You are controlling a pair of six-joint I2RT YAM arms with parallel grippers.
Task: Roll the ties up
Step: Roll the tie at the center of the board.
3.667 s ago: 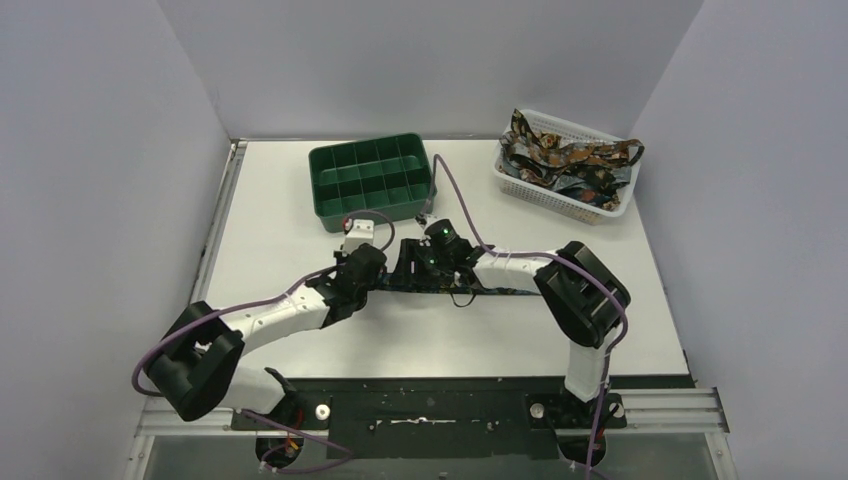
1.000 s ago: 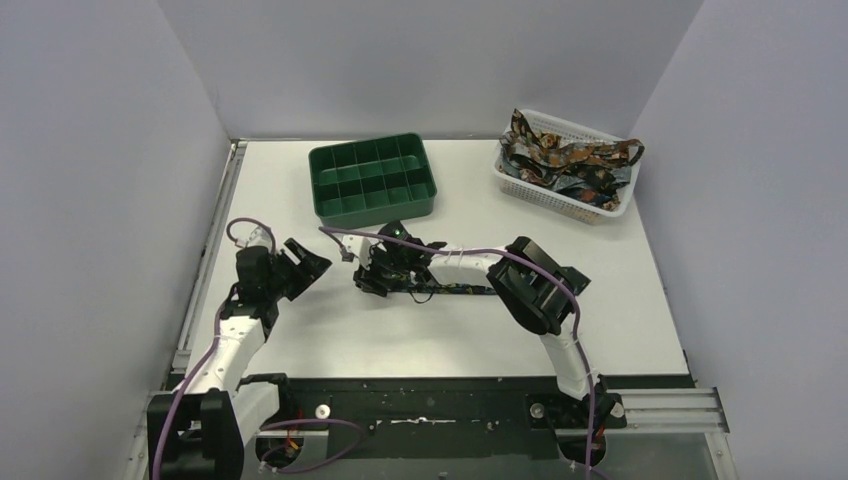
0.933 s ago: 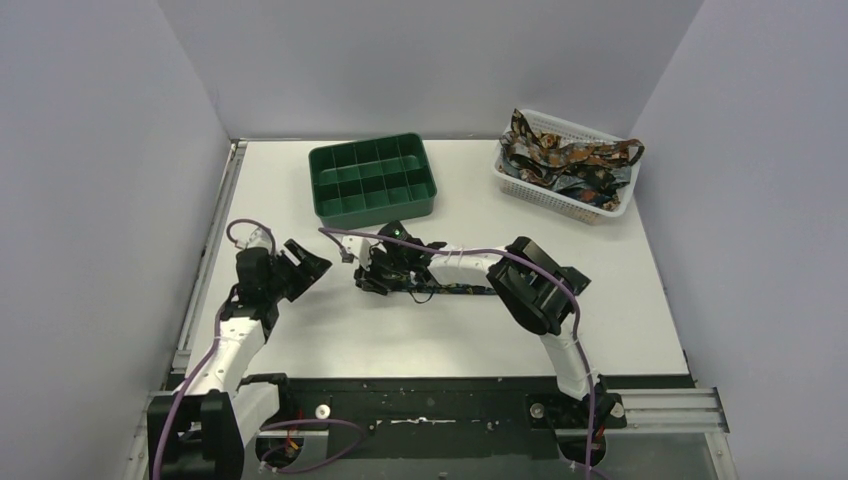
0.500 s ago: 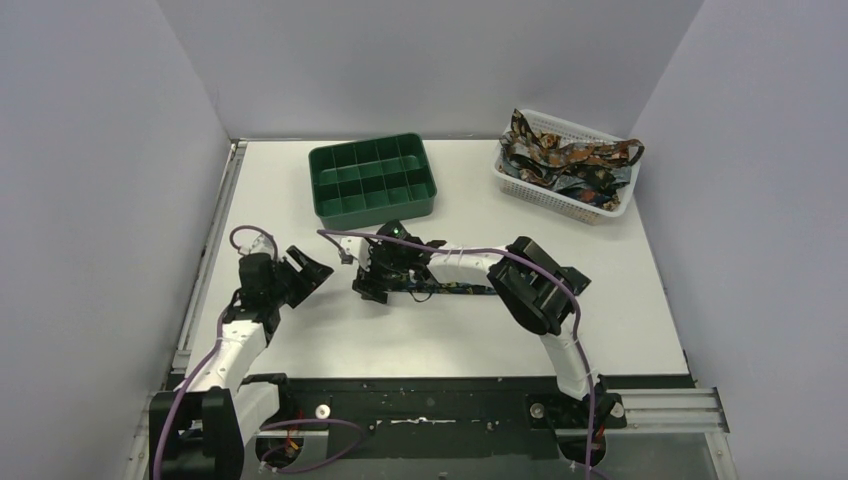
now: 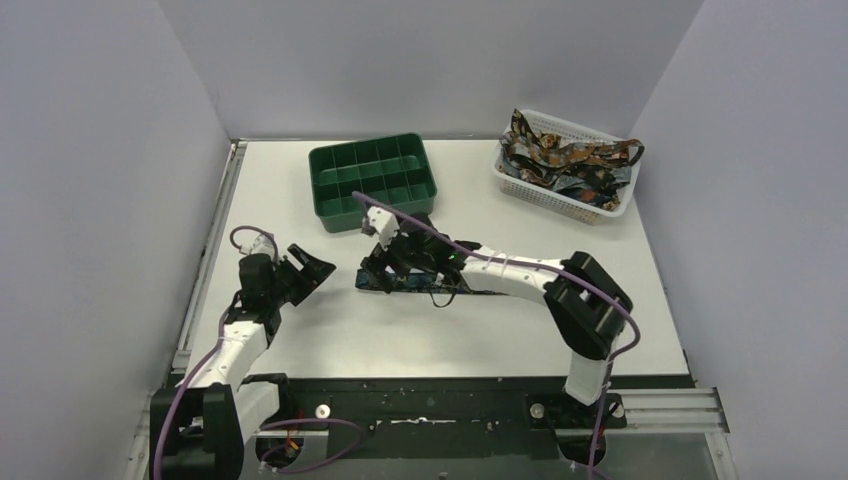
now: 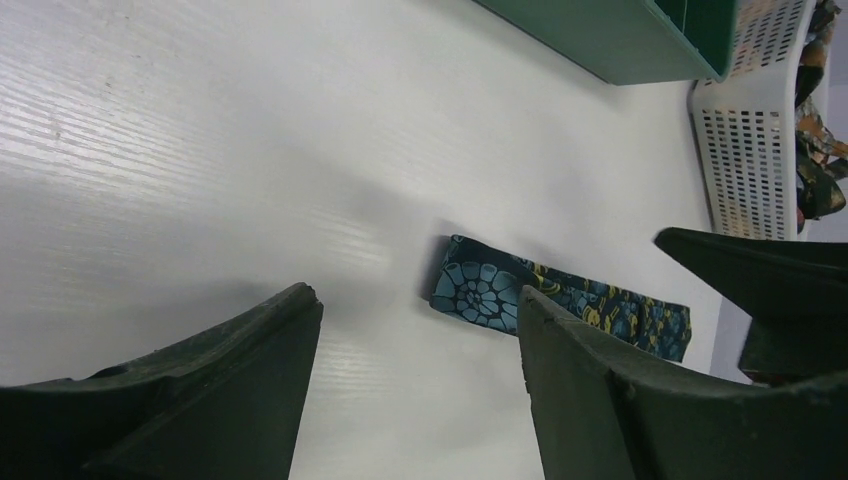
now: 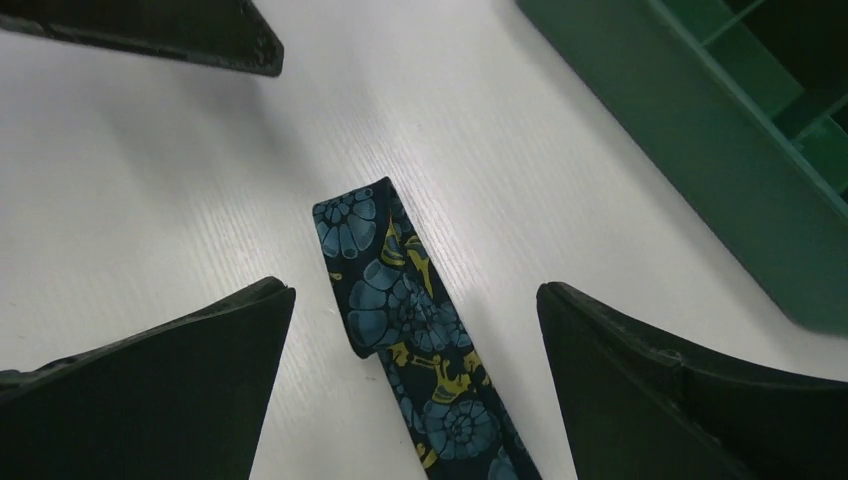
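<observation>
tie (image 7: 388, 292) mostly hidden under right arm | right gripper (image 7: 415, 290) spread wide over its end, gripping nothing | left gripper (image 6: 418, 296) parted, empty

- tie (image 7: 400, 300): printed cloth, smooth, faint sheen;
- surface (image 7: 150, 180): white, matt, finely ribbed grain, possibly laminate;
- tray (image 7: 700, 130): green plastic, smooth, slightly glossy;
- basket (image 6: 745, 150): white perforated plastic, matt

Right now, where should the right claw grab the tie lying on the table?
Probably the doubled-over end of the dark blue flower-patterned fabric tie, coming straight down with the open right claw straddling its narrow width. It lies flat on the white table, so that folded tip looks like the only raised edge.
</observation>
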